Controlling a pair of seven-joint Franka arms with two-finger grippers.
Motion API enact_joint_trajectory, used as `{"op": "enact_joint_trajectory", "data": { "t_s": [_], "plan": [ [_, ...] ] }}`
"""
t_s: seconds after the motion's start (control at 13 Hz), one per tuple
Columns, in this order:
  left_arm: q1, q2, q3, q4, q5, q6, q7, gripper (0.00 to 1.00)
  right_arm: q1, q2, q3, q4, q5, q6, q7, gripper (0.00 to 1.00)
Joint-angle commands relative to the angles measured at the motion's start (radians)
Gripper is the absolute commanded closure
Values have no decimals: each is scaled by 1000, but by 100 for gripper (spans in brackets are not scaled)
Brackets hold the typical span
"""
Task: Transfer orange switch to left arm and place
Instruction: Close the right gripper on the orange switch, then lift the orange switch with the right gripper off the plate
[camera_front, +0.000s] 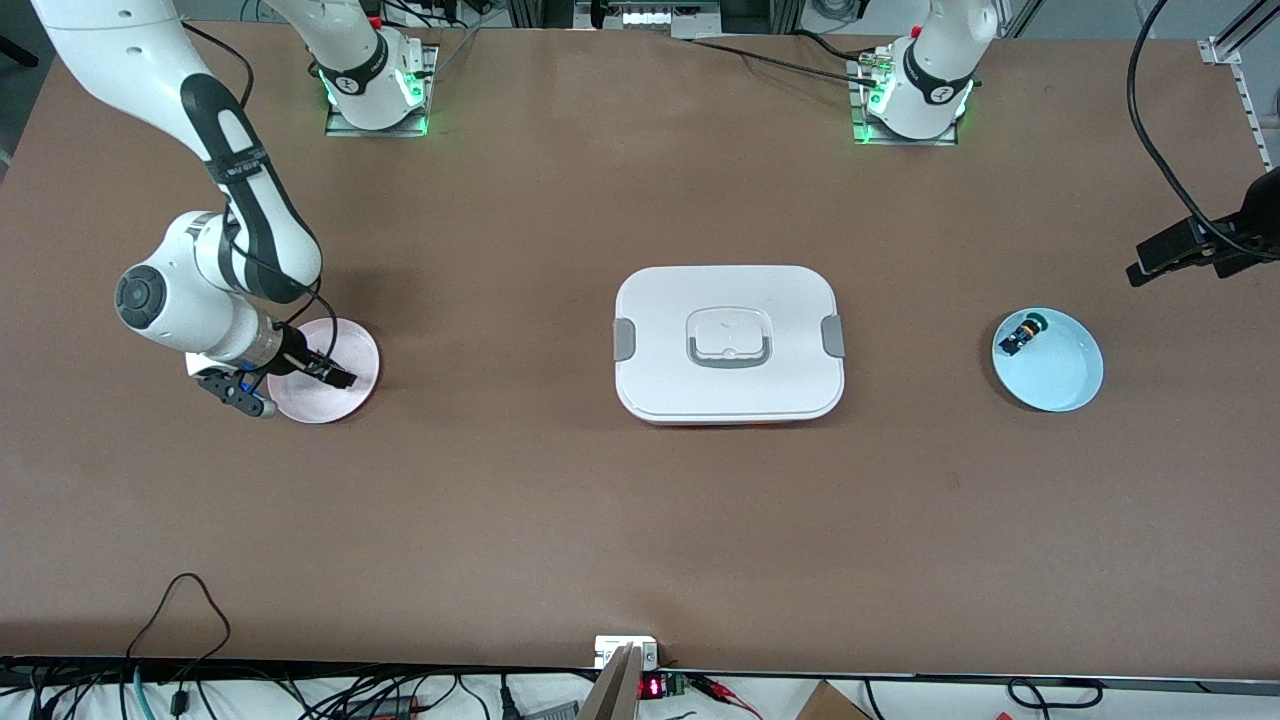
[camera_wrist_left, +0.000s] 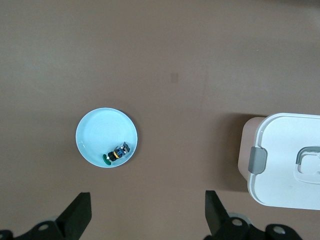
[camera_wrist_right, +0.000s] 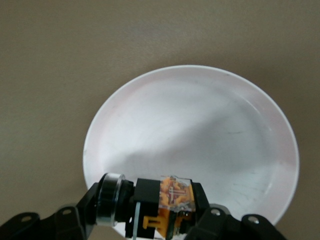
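The orange switch (camera_wrist_right: 167, 202), black with an orange-and-clear body, lies sideways between the fingers of my right gripper (camera_wrist_right: 150, 212). That gripper (camera_front: 333, 373) is shut on it, just over the pink plate (camera_front: 350, 345) at the right arm's end of the table. The plate (camera_wrist_right: 200, 130) under it holds nothing else. The white box (camera_front: 660, 310) with grey latches stands at the table's middle, its corner also in the left wrist view (camera_wrist_left: 285, 160). My left gripper (camera_wrist_left: 148, 217) hangs open and high over the left arm's end of the table (camera_front: 1190, 250), with nothing between its fingers.
A pale blue plate (camera_front: 1065, 375) lies toward the left arm's end and holds a small switch with a green cap (camera_front: 1022, 332). The left wrist view shows that plate (camera_wrist_left: 100, 132) and switch (camera_wrist_left: 116, 152) too. Cables run along the table's near edge (camera_front: 180, 600).
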Motion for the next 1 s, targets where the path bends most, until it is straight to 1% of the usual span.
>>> {"op": "enact_joint_trajectory", "data": {
  "t_s": [0.0,0.08,0.15,0.54,0.85,0.93],
  "plan": [
    [2,7,1,19,-15,-8,19,0,-3,-60,-3,83,-98,-186,-16,72],
    [2,7,1,19,-14,-8,19,0,-1,-77,0,102,-160,-213,-16,72],
    [2,7,1,19,-14,-8,19,0,2,-100,4,104,-177,-227,-16,72],
    [2,7,1,19,-14,-8,19,0,5,-184,11,107,-195,-306,-95,72],
    [2,7,1,19,-14,-8,19,0,10,-182,25,168,-195,-316,-158,72],
    [2,8,1,19,-14,-8,19,0,19,-183,30,192,-195,-341,-160,72]
  ]
}}
